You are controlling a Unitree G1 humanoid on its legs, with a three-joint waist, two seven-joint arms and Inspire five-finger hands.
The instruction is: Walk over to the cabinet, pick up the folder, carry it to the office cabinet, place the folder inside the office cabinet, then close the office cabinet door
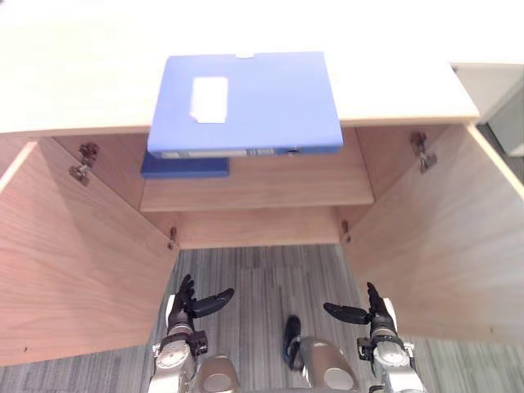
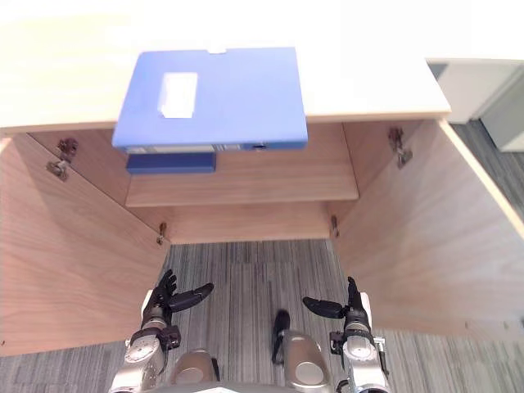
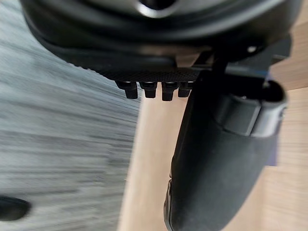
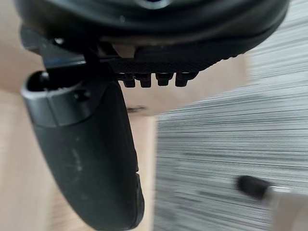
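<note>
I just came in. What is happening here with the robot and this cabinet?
The robot faces a wooden cabinet whose left door and right door stand open. A blue folder lies flat on top of it and overhangs the front edge. A darker blue item lies on the shelf inside. The left robot hand and right robot hand hang low with open fingers and hold nothing. The folder is not yet picked up.

Left hand point(image 1: 183, 308), right hand point(image 1: 377, 314): matt black, slim fingers point(image 3: 149, 89), bulky rounded thumbs point(image 3: 216, 163), dotted palm texture; silver-grey metal wrists point(image 1: 169, 355).
</note>
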